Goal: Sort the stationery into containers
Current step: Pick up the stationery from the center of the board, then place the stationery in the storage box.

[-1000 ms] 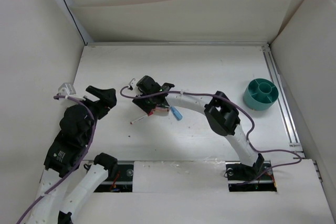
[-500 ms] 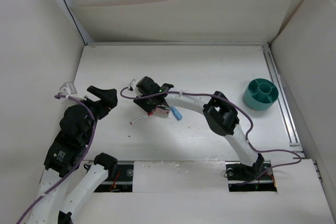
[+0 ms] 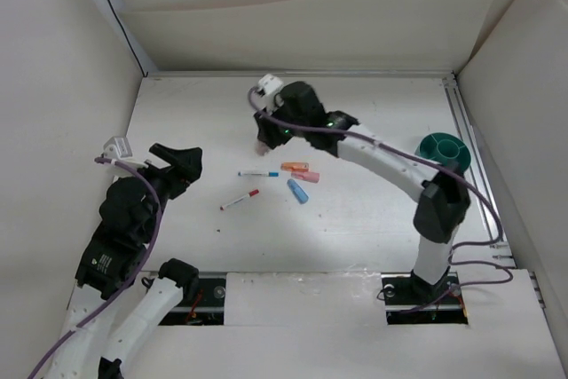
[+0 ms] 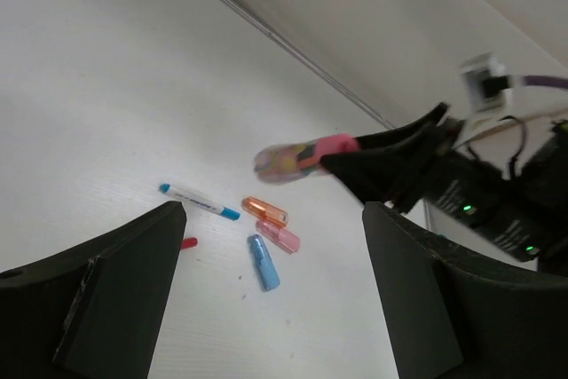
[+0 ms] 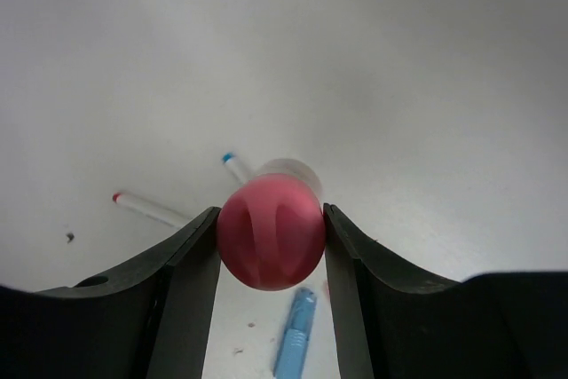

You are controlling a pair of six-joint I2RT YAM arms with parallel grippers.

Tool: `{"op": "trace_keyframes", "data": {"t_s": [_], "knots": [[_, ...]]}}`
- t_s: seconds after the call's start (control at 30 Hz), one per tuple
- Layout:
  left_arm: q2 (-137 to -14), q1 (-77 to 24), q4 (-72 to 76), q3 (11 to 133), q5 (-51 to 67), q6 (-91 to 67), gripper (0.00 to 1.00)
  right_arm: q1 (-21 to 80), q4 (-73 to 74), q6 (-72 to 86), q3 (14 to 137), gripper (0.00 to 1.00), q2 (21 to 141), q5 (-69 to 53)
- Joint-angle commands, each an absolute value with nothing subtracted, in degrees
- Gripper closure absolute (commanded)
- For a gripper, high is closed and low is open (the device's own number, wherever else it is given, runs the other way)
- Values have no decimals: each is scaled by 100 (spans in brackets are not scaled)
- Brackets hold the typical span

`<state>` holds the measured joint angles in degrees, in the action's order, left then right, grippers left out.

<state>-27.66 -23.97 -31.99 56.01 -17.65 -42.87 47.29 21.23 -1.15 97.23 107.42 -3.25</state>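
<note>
The cylinder (image 4: 297,155) was gripped between the right gripper's (image 3: 264,141) jaws, held clear of the table (image 3: 355,219) at 12 o'clock of the loose pieces. A blue pen (image 3: 258,173), red pen (image 3: 240,200), orange piece (image 3: 295,166), pink piece (image 3: 304,177) and capsule (image 3: 297,191) were seen lying mid-table. The organizer (image 3: 439,142) was set at 3 o'clock, partly hidden by the right arm. The left gripper (image 3: 177,155) was held agape at 9 o'clock, with nothing in it.

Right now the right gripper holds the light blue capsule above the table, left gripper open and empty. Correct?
No: the right wrist view shows the right gripper holding the pink cylinder. The light blue capsule lies on the table. Left gripper open and empty, as stated.
</note>
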Motion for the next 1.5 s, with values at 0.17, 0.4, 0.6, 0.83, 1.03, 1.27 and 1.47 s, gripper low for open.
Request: {"op": "trace_keyframes", "data": {"t_s": [0.17,0.4,0.6,0.83,1.03,1.27,1.47], "knots": [[-3005,-2391,-2251,4940,-818,-4368,26,3341,906,781,8579,76,9143,-791],[-3347,-2391,-1302,4255,254,-4368,34,2313,1177,1237,8034,77,8150,428],[-3647,-2540,-476,3666,834,-4298,37,1003,1485,1792,7323,77,7103,1264],[-4113,-2619,280,3024,1327,-4175,33,18,2030,2469,6883,76,6680,2311],[-4236,-2619,667,2690,1573,-3981,33,-474,2030,2794,6653,76,6618,2591],[-4289,-3129,729,2689,1152,-3858,30,-729,2268,2918,6495,78,6390,3067],[-4289,-3243,625,2689,1081,-3858,30,-896,2206,2918,6363,78,6486,2997]]}}
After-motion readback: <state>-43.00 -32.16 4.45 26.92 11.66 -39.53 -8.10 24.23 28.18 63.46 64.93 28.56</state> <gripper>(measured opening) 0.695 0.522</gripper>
